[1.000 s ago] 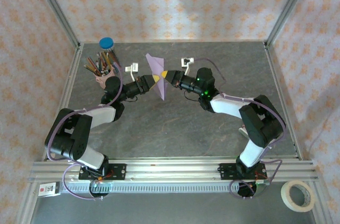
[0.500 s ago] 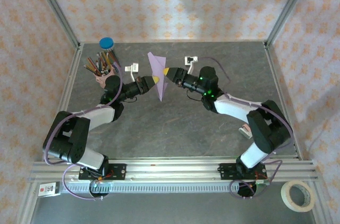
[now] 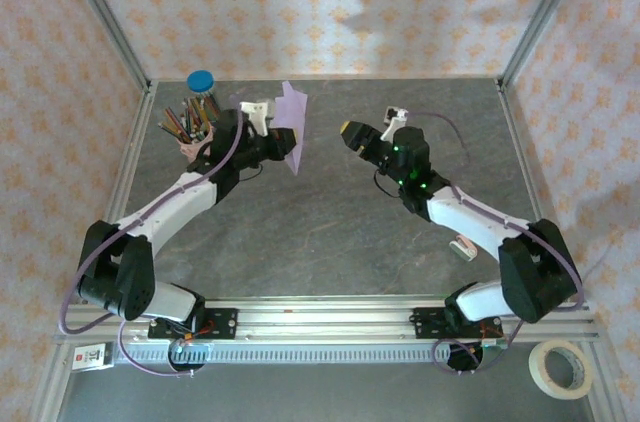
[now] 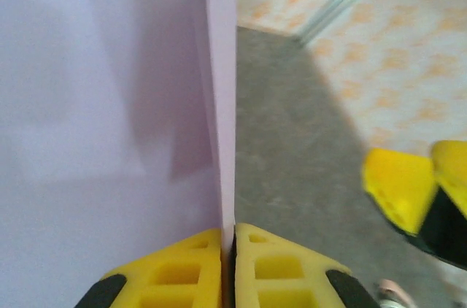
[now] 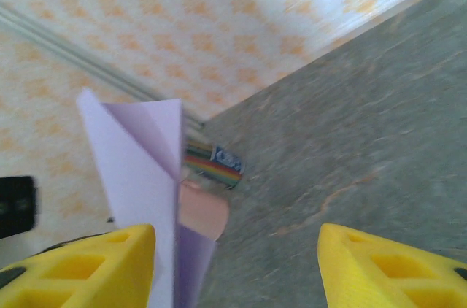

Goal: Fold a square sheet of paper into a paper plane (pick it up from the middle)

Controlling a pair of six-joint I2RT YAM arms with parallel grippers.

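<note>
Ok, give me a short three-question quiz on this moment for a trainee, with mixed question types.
1. True or false: the right gripper is clamped on the folded lilac paper.
2. Which gripper holds the paper? A) the left gripper B) the right gripper C) both
3. Fill in: in the top view, the pink pencil cup stands to the ___ of the paper.
Key: 1 false, its jaws stand open, apart from the paper. 2 A. 3 left.
</note>
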